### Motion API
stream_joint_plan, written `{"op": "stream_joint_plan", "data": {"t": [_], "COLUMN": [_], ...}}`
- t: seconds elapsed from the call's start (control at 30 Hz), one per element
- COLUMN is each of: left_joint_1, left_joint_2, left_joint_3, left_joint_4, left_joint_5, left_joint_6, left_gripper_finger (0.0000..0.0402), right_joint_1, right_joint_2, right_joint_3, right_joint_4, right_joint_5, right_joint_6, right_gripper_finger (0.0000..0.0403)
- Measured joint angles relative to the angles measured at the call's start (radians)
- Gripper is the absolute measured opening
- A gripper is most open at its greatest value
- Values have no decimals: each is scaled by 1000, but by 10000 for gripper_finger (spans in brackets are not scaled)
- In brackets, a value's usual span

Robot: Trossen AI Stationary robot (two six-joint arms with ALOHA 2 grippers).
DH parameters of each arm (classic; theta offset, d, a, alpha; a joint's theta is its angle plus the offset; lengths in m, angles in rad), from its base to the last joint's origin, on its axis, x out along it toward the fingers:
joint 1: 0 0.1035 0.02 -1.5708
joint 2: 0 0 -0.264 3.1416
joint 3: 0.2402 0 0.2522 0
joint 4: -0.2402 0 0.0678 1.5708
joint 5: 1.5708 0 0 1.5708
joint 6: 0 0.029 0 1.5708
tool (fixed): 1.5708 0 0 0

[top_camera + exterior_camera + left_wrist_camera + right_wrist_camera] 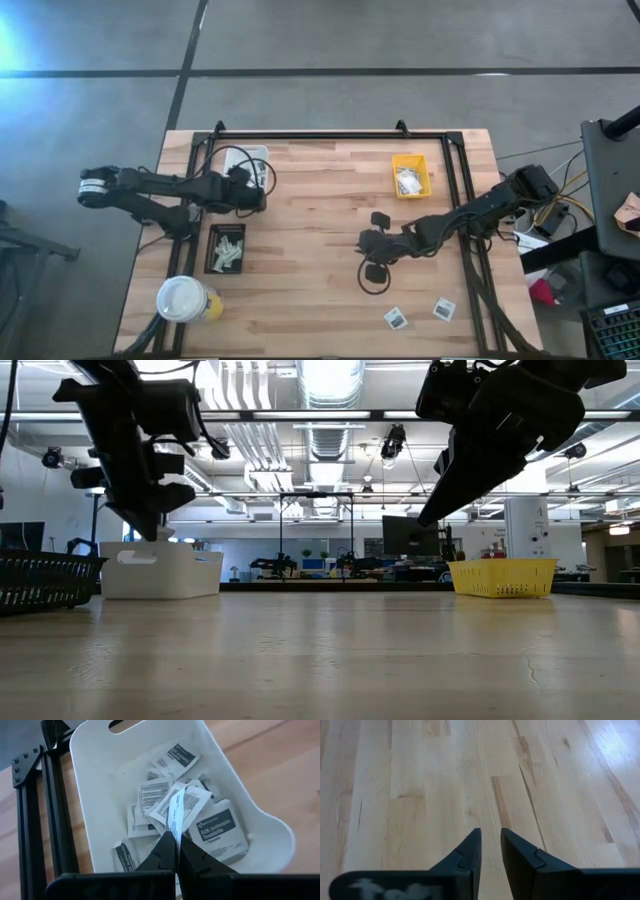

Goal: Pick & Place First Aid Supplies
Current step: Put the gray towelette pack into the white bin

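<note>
Reaching across from the table's left edge, the left arm is stretched out low with its gripper (176, 851) over the white tray (90, 785) at the far left, fingers pinched together on a thin white packet (175, 817) that stands on edge between the tips. Under it the glossy, round-cornered plastic tray holds a loose heap of flat paper packets (215, 827), white with dark grey printed patches, overlapping at all angles. The right arm comes in from the right edge, elbow bent, with its gripper (490, 842) hanging over bare butcher-block wood around mid-table; its two dark wedge-shaped fingers sit a little apart with nothing between them. From above, a black tray (225, 249) on the left holds a few more pale pieces, though I can't really make out what they are at that distance. A small yellow tray (411, 175) at the far right has some white stuff in it, two more packets (396, 318) lie on the wood near the front right, and a white-lidded yellow cup (185, 299) stands at the near left.
</note>
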Motion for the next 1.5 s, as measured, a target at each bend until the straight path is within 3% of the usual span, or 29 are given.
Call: {"op": "stream_joint_plan", "data": {"t": [0.3,0.63,0.77,1.17,1.33,1.5], "left_joint_1": [11,21,32,42,23,-21], "left_joint_2": [0,0,0,-3,-3,0], "left_joint_3": [-6,-5,5,164,189,150], "left_joint_4": [28,39,38,40,106,291], "left_joint_5": [-30,-69,-70,-121,-53,51], "left_joint_6": [48,52,126,347,389,481], "left_gripper_finger": [7,72,78,78,78,78], "right_joint_1": [0,5,26,95,143,213], "right_joint_2": [0,0,-1,-45,-95,-143], "right_joint_3": [0,0,0,0,0,0], "right_joint_4": [0,-5,-63,-318,-411,-448], "right_joint_5": [0,-79,-79,-79,-78,-80], "right_joint_6": [0,0,6,222,331,435], "right_gripper_finger": [59,68,65,43,44,43]}}
